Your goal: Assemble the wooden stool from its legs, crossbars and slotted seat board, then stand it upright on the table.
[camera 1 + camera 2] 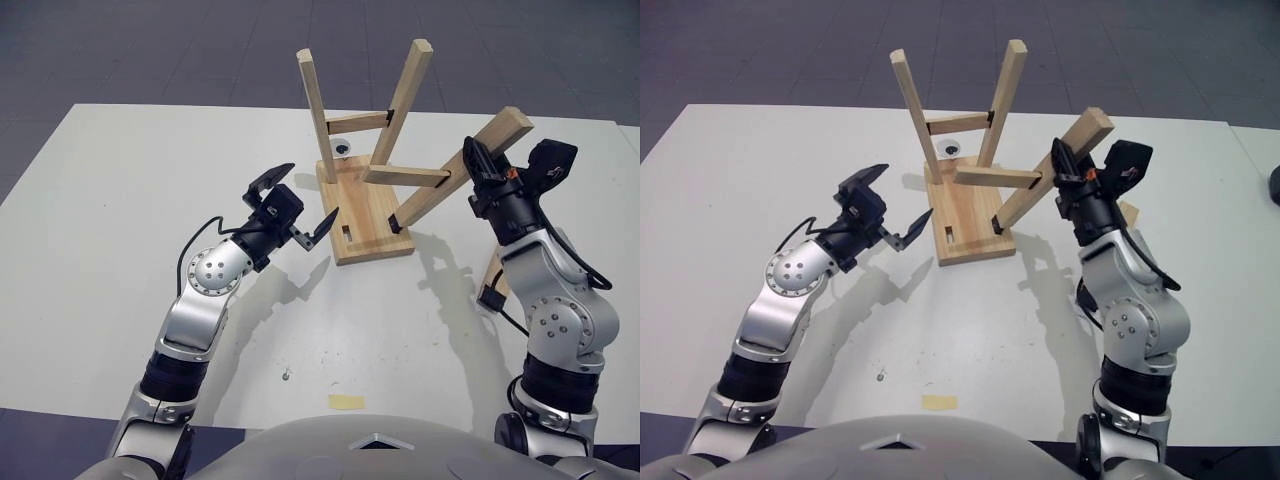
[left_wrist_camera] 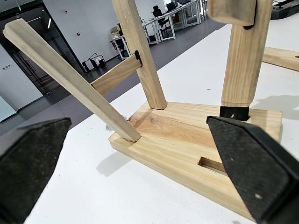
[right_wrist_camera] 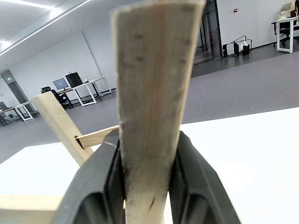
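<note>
right jaws clamp a leg (image 1: 505,128), left jaws gape beside board (image 1: 352,195).

Round object (image 1: 343,148) behind seat board (image 1: 365,215): part hidden by rear leg (image 1: 320,120), identity unclear.
Wooden piece (image 1: 494,270): mostly covered by right arm (image 1: 555,310).
Speck (image 1: 285,376) on table (image 1: 120,200): too small to identify.
Tilted leg (image 3: 149,93): both ends in view, fairly sharp.

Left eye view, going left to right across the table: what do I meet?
Left tool, open → slotted seat board, lying flat → right tool, shut on a tilted leg.
</note>
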### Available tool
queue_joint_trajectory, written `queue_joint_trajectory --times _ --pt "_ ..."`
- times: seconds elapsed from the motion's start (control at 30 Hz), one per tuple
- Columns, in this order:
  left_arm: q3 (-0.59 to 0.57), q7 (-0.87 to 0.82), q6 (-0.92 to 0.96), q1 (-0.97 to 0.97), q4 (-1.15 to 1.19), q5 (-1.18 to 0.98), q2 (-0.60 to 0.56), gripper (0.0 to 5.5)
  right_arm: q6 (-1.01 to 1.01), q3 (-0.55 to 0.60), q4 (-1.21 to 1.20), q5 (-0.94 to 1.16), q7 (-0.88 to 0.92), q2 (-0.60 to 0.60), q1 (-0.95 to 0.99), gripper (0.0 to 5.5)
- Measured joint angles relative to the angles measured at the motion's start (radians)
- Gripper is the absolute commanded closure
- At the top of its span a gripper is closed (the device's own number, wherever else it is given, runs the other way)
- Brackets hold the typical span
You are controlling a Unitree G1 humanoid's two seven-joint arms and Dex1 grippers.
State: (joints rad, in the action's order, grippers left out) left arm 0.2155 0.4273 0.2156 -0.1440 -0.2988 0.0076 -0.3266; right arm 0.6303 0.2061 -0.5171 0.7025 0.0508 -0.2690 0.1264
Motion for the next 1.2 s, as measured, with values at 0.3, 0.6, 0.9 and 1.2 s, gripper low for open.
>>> queue_joint_trajectory --times 0.3,0.6,0.9,1.2 --pt "0.009 0.001 -0.007 -0.004 0.003 0.003 -0.002 0.1 -0.018 -0.102 -0.026 -0.104 0.029 -0.013 -0.005 4.49" --pt "0.018 -0.006 -0.015 -0.004 0.007 0.032 0.001 0.1 -0.047 -0.175 -0.054 -0.179 0.001 -0.058 -0.065 4.46" --pt "0.001 -0.001 -0.029 -0.004 0.02 0.037 -0.004 0.1 -0.05 -0.151 -0.047 -0.165 -0.016 0.026 -0.069 4.49" --pt "-0.199 -0.018 -0.044 -0.107 0.133 -0.022 -0.051 0.1 -0.059 -0.098 -0.056 -0.099 -0.033 0.111 -0.043 3.07"
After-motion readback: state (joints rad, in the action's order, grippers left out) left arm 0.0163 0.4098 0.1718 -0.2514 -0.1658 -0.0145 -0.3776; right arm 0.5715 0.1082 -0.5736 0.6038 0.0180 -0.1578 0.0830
